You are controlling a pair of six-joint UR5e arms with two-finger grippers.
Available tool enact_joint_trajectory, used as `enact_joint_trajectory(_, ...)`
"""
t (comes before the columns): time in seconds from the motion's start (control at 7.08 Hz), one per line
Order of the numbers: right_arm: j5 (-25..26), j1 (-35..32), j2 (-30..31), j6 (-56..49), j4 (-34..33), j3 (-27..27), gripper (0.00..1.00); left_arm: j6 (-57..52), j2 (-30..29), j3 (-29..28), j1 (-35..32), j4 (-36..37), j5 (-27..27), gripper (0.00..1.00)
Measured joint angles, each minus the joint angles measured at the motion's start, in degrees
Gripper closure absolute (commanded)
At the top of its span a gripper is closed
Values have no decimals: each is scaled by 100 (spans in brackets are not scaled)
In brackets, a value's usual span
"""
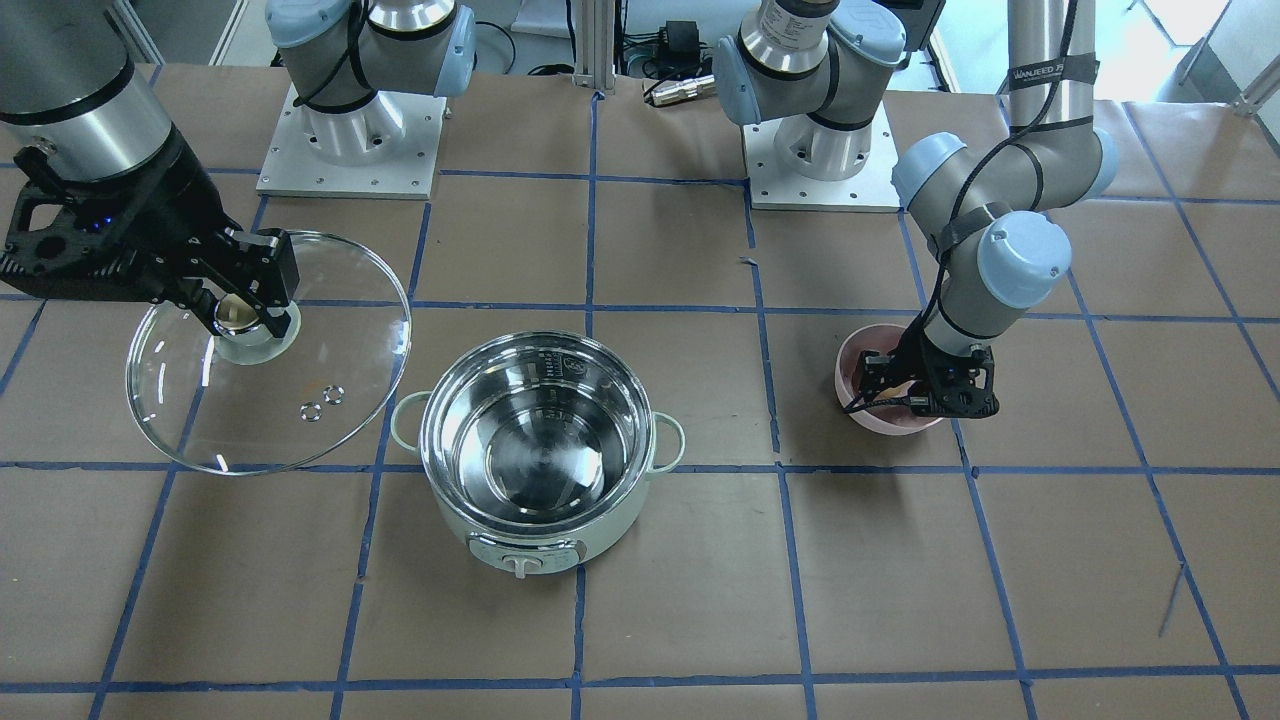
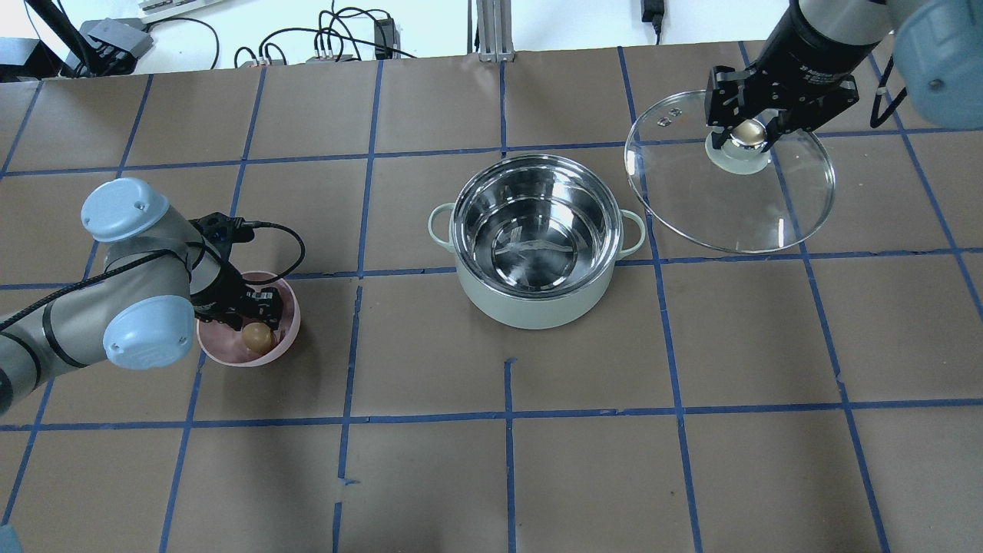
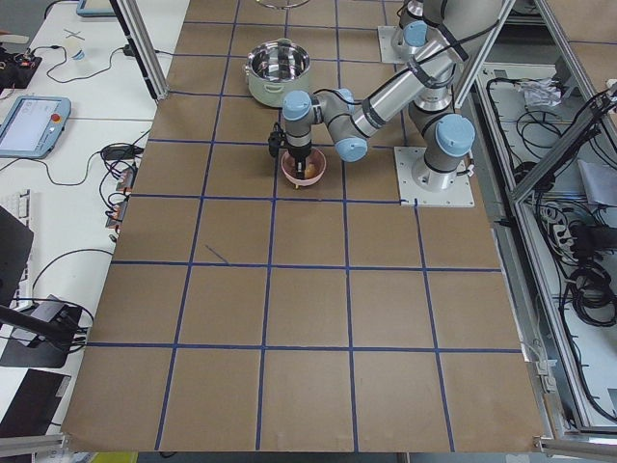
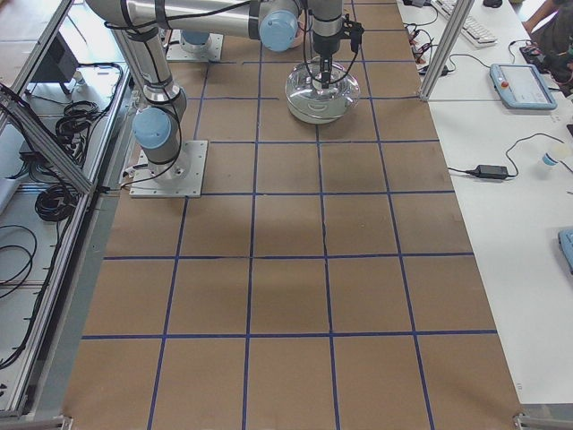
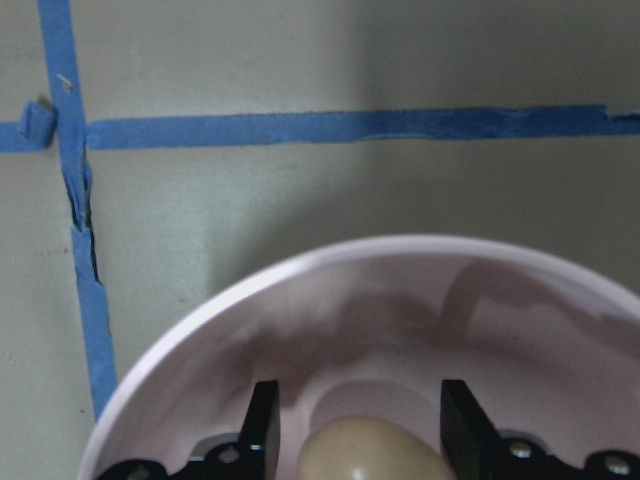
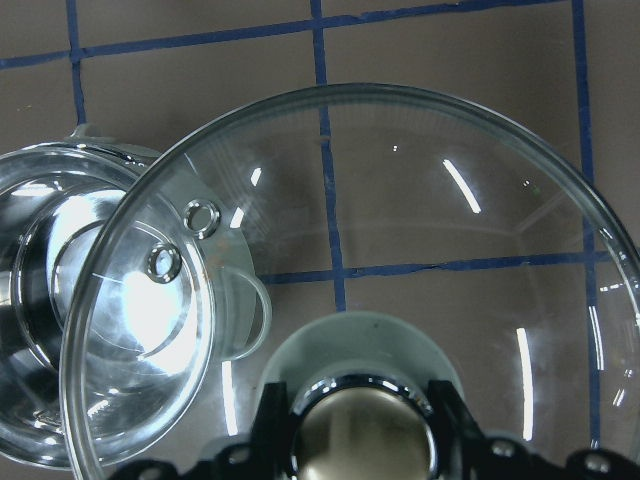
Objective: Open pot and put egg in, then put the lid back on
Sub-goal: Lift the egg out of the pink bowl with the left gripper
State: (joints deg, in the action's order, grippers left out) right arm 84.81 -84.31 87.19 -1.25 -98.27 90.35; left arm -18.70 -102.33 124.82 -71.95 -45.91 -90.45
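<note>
The mint-green pot point(image 2: 537, 307) stands open at the table's middle, its steel inside empty; it also shows in the front view point(image 1: 535, 520). My right gripper point(image 2: 749, 134) is shut on the lid's knob point(image 6: 365, 445) and holds the glass lid point(image 2: 729, 207) beside the pot, on its right in the overhead view; the lid's rim overlaps the pot's handle in the right wrist view. My left gripper point(image 2: 257, 322) is down inside a pink bowl point(image 2: 288, 307). Its open fingers point(image 5: 262, 425) straddle the light-brown egg point(image 5: 370, 455), with a small gap showing on one side.
The table is brown paper with a blue tape grid. The two arm bases point(image 1: 345, 140) stand at the robot's side. Cables and power units point(image 2: 330, 46) lie beyond the far edge. The pink bowl sits about one grid square from the pot.
</note>
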Motion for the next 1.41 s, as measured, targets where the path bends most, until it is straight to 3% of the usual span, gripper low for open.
enact_joint_trajectory(1.13,1,1,0,-9,-2,0,52,234,116,152,-42,-111,-26,35)
enact_joint_trajectory(1.27,2,2,0,-12,-5,0,52,238,112,155,-44,-111,-26,49)
enact_joint_trajectory(1.41,4,2,0,-14,-7,0,52,235,110,156,-44,-110,-26,74)
